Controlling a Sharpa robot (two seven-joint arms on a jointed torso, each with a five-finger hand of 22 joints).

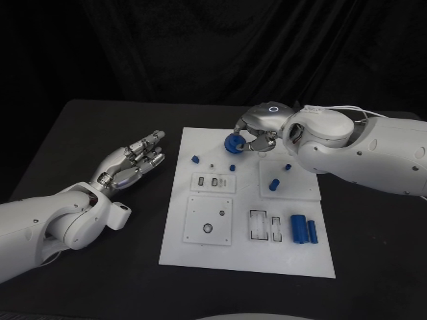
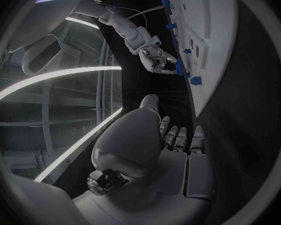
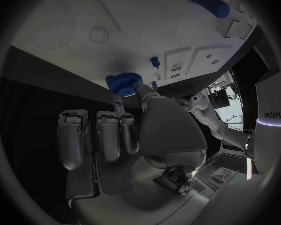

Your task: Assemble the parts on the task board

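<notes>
Head view: board (image 1: 247, 260) at centre of tabletop (image 1: 98, 280). Right hand (image 1: 257, 133), upper centre, pinches a blue gear (image 1: 235, 143) over the board's far edge, likely carrying it to its seat. Left hand (image 1: 132, 163), centre left, empty, fingers spread, lies off the board, apparently waiting. Two cylinders (image 1: 304, 230) lie lower right.

Left wrist view: left fingers (image 2: 180, 137) straight, apart, holding nothing.

Right wrist view: gear (image 3: 123, 83) at centre, gripped at the fingertips (image 3: 118, 105) near the board edge.
</notes>
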